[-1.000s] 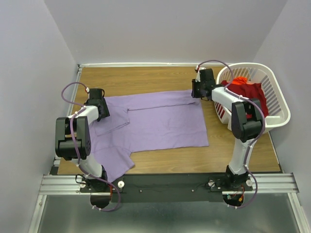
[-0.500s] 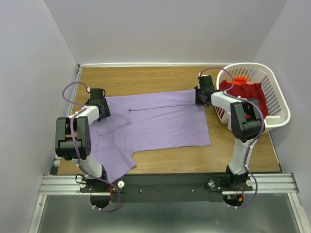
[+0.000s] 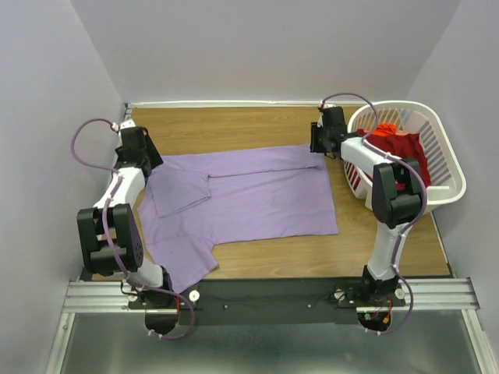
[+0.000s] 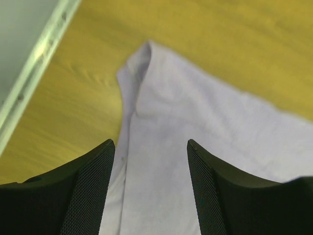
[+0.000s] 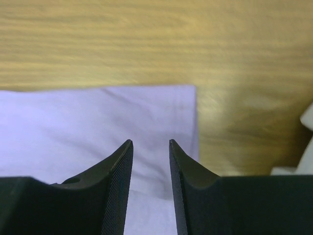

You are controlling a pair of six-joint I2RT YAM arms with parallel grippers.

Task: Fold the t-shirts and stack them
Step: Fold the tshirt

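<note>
A lavender t-shirt (image 3: 257, 195) lies spread flat across the wooden table, with one sleeve folded in at the left and a flap hanging toward the near edge. My left gripper (image 3: 148, 160) hovers open over the shirt's far left corner; in the left wrist view its fingers (image 4: 150, 143) stand wide apart above the cloth (image 4: 195, 127), holding nothing. At the far right corner my right gripper (image 3: 316, 146) is low over the shirt (image 5: 98, 117), jaws (image 5: 150, 142) narrowly open and nothing pinched. A deep red t-shirt (image 3: 399, 146) sits bunched in the basket.
The white slatted laundry basket (image 3: 446, 188) stands at the table's right side, close behind my right arm. A white rail (image 4: 34, 68) runs along the table's left edge. Bare wood (image 3: 234, 128) shows behind the shirt, and more of it (image 3: 374, 241) in front on the right.
My left arm has swung back and outward toward the far left corner. The right gripper has opened a little and lifted slightly off the shirt's corner, which lies flat.
</note>
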